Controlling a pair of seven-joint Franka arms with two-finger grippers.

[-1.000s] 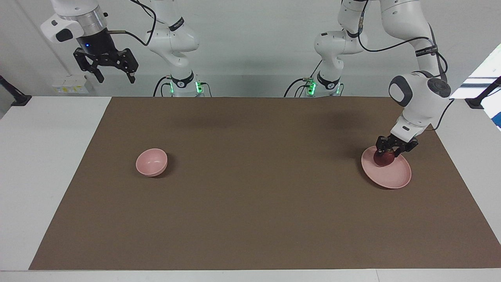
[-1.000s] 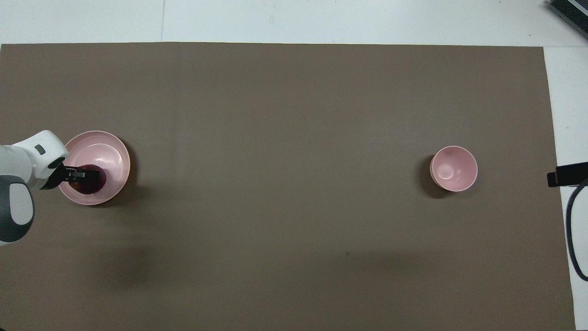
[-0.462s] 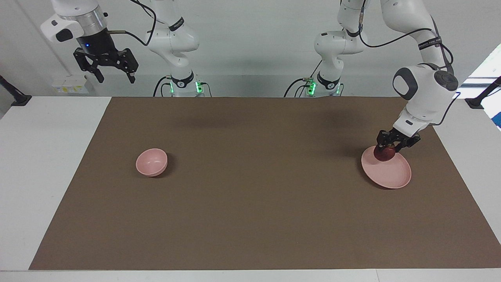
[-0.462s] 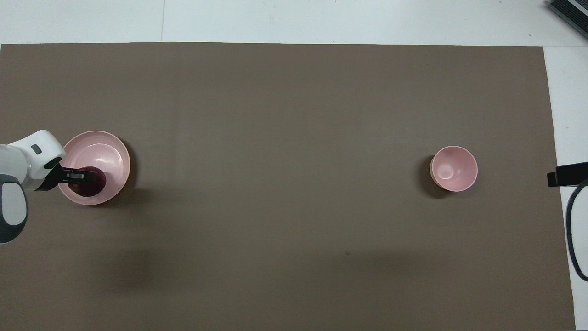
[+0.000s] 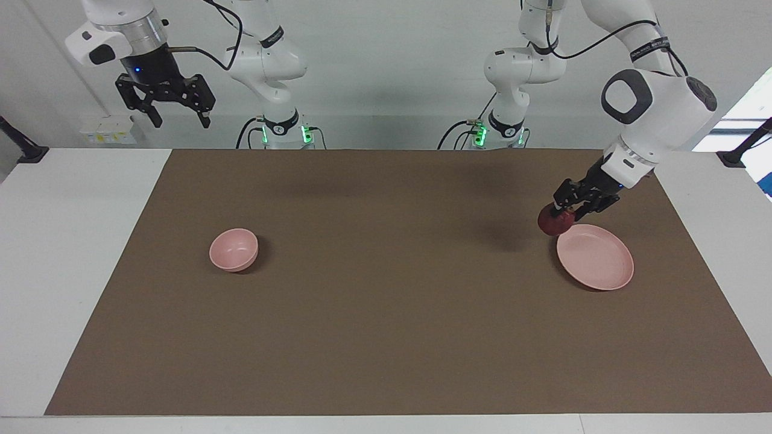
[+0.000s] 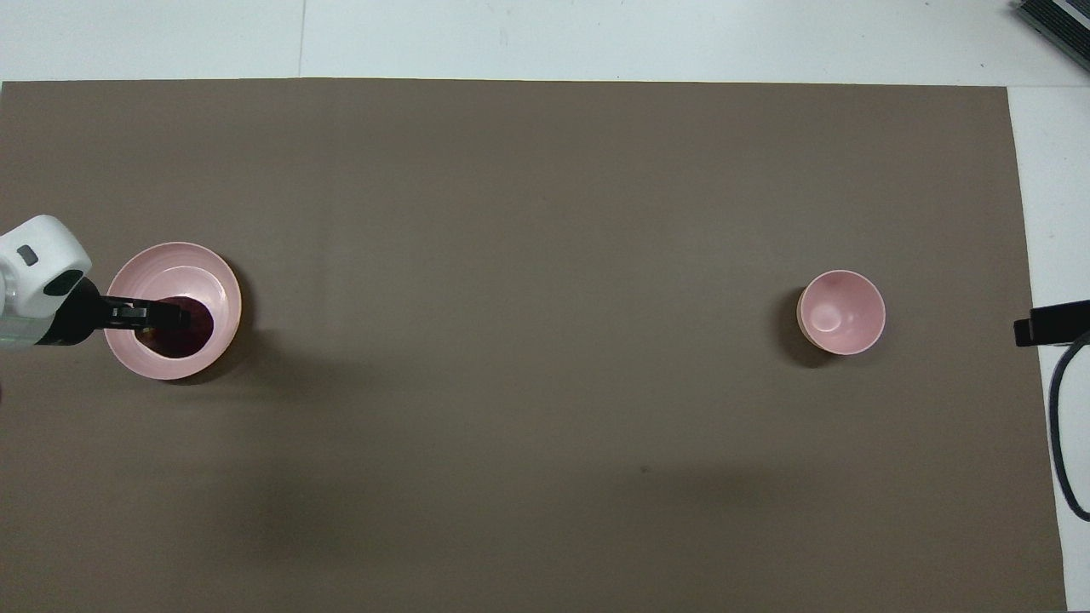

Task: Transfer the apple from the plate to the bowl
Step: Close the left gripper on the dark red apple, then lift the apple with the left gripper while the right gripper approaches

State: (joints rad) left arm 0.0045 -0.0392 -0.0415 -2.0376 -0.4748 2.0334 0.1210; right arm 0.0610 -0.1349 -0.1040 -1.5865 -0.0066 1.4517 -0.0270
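Note:
My left gripper [image 5: 562, 212] is shut on the dark red apple [image 5: 554, 223] and holds it in the air over the rim of the pale pink plate [image 5: 597, 268], on the side toward the bowl. In the overhead view the left gripper [image 6: 168, 317] and the apple [image 6: 192, 329] cover part of the plate [image 6: 174, 262]. The small pink bowl [image 5: 233, 248] stands empty toward the right arm's end of the table, and shows in the overhead view [image 6: 841, 312] too. My right gripper [image 5: 180, 122] is open and waits high above the table's corner.
A brown mat [image 5: 386, 313] covers most of the white table [image 5: 72, 241]. Both dishes stand on it. A black cable loop [image 6: 1060, 443] hangs at the right arm's end in the overhead view.
My left gripper has lifted the apple off the plate and carried it up and toward the bowl's end, to over the plate's rim. The right arm has barely moved.

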